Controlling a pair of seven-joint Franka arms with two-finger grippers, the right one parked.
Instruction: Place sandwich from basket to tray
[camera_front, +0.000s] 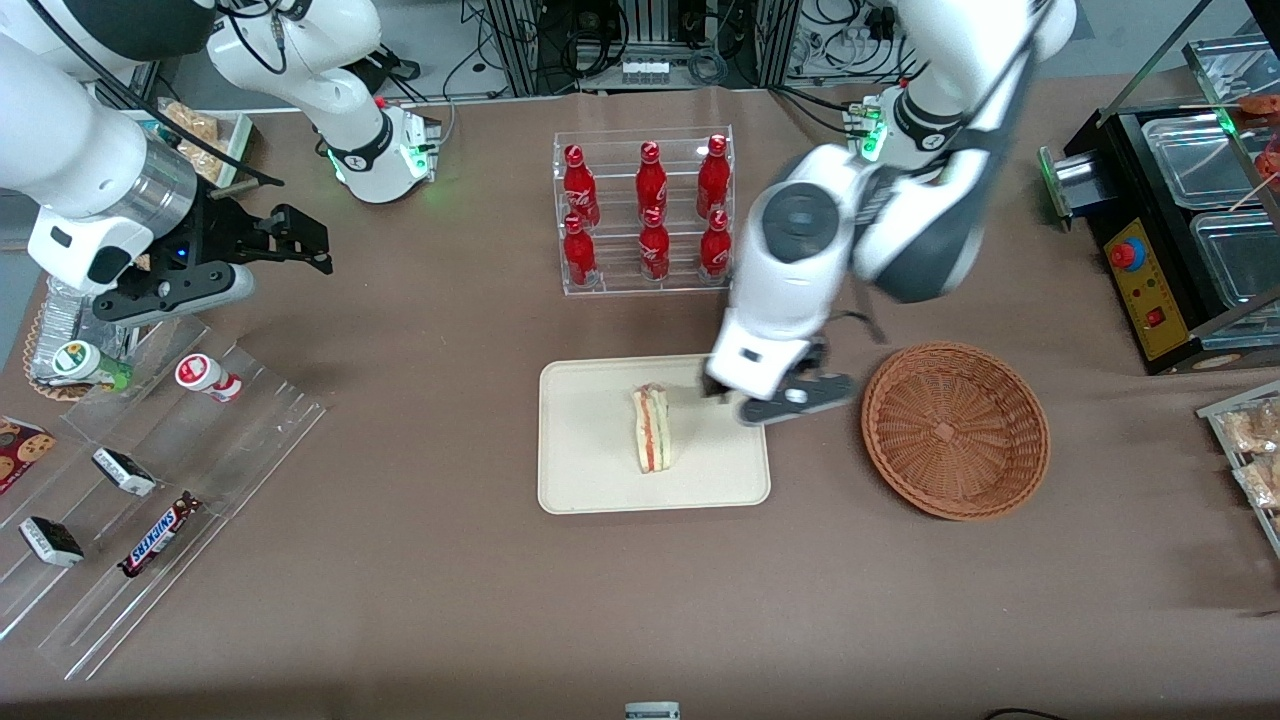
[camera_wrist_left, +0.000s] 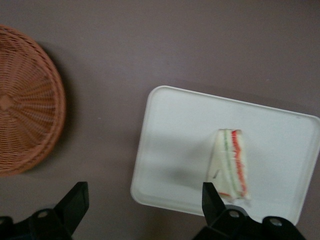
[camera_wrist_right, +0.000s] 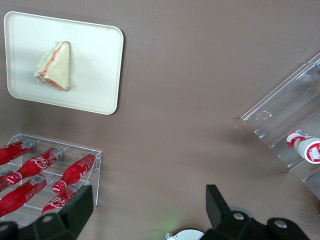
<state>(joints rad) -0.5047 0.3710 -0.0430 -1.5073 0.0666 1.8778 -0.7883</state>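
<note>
While hanging above the tray's edge nearest the basket, gripper (camera_front: 768, 400) spread wide, nothing between the fingers (camera_wrist_left: 75, 202). Seen from the wrist: both fingertips dark, well apart, 1 over bare cloth and 1 over the tray's rim beside the sandwich.

Sandwich (camera_front: 651, 430) lying on the tray (camera_front: 590, 470), near its middle, cut edge up, red-orange and green layers showing between pale bread. Untouched by the gripper; about 9 o'clock from it in the front view.

Basket (camera_front: 955, 430) on the brown table cloth (camera_front: 450, 600), beside the tray toward the working arm's end, at 3 o'clock from the gripper. Holding nothing. Not touching the tray.

Clear rack (camera_front: 645, 210) at 12 o'clock from the tray, farther from the front camera: 6 red bottles (camera_front: 652, 180) in 2 rows of 3, white script on the labels, Coca-Cola style, too small to read surely.

Toward the parked arm's end: clear stepped rack (camera_front: 150, 480) with a bar marked SNICKERS (camera_front: 158, 535), 2 dark-and-white wrapped bars (camera_front: 124, 472), 1 small red-and-white bottle (camera_front: 208, 378).

Black box (camera_front: 1140, 270) with a red knob at the working arm's end; writing unreadable.
</note>
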